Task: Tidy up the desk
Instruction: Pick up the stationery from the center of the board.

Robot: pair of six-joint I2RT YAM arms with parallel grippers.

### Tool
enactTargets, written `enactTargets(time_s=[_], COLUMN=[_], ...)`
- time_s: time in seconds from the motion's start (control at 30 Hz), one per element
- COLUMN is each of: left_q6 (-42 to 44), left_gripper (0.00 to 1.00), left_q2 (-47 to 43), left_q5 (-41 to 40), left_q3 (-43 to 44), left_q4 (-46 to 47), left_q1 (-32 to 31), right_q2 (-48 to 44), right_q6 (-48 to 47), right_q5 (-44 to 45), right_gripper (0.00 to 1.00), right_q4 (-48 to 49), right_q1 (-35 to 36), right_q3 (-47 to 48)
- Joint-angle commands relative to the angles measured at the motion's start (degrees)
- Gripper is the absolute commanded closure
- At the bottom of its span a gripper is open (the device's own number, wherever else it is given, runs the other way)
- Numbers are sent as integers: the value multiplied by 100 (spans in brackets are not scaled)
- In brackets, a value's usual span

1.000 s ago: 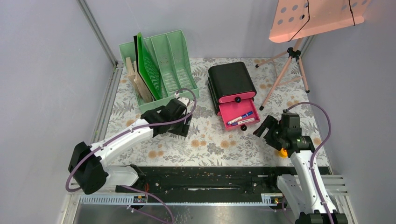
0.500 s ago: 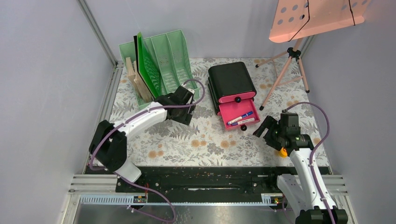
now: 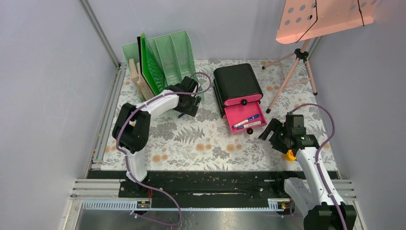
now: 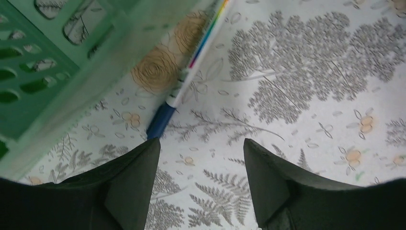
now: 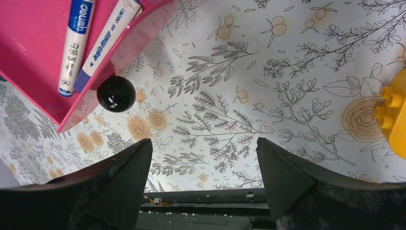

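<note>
Left gripper (image 4: 201,153) open, empty, at end of pen (image 4: 189,84) beside rack (image 4: 57,62); right gripper (image 5: 203,153) open, empty, above desk (image 5: 268,96) near drawer (image 5: 33,52).

The top external camera looked steeply down from high above the near edge at 6 o'clock, far enough back to take in the whole pale fern-and-flower cloth-covered desk (image 3: 191,139). The left wrist camera hung close over that cloth, sharing with the overhead view the foot of the slotted mint-green plastic file rack (image 4: 57,72) at 10 o'clock. The right wrist camera, equally near, shared the open pink plastic drawer (image 5: 33,43) at 10 o'clock and the yellow studded plastic brick (image 5: 395,115) at 3 o'clock.
</note>
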Motion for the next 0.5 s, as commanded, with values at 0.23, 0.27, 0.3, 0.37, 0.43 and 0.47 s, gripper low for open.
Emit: enactTargets(time_s=[0.23, 0.27, 0.3, 0.37, 0.43, 0.47], left_q6=[467, 469, 465, 455, 508, 518], left_gripper=[36, 36, 36, 37, 39, 39], left_q2=[808, 849, 877, 941, 1044, 1101], left_q5=[379, 411, 428, 482, 487, 453], left_q3=[700, 756, 785, 845, 955, 999], left_q4=[92, 75, 59, 29, -81, -161], left_q1=[484, 520, 551, 606, 621, 619], right_q2=[550, 563, 577, 592, 598, 606], right_q6=[-111, -121, -122, -126, -126, -121], right_q5=[-55, -57, -52, -57, -56, -52], right_gripper=[13, 13, 13, 13, 13, 13], right_q4=[446, 449, 453, 458, 456, 455], right_q1=[-17, -24, -19, -22, -20, -19], right_q3=[20, 30, 30, 37, 33, 30])
